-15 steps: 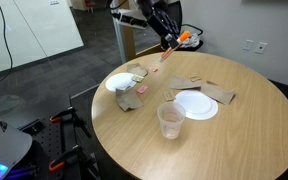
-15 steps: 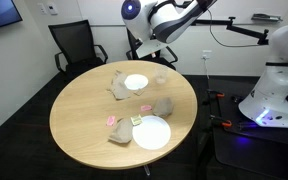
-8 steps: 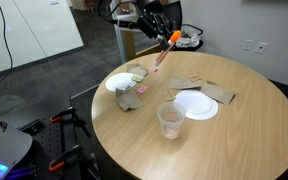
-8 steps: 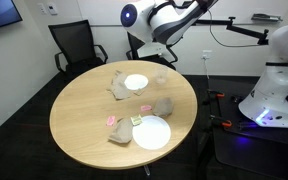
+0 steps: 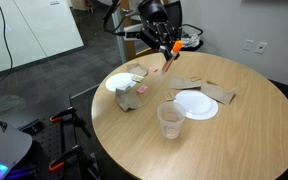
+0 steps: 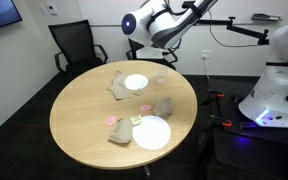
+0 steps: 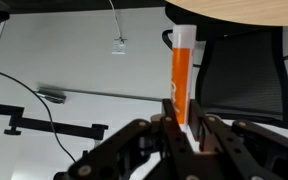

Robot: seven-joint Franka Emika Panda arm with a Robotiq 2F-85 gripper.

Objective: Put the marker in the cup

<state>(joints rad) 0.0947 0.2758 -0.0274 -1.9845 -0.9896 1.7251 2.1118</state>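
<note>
The claw (image 7: 184,128) is gripping the marker (image 7: 182,80), holding it aloft, so the carry step is running. The cup (image 5: 170,120) is sitting well below the claw, offset. Next is aligning over the rim, then descending.

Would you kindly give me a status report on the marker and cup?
Pincer shut on marker, aloft. Cup upright beside white plate, marker not yet in. Nothing over the rim.

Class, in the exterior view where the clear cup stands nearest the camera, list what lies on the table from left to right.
left white plate → pink scrap → cup → right white plate → flat brown paper. The marker, held aloft in the pincer, overlaps and is left out.
</note>
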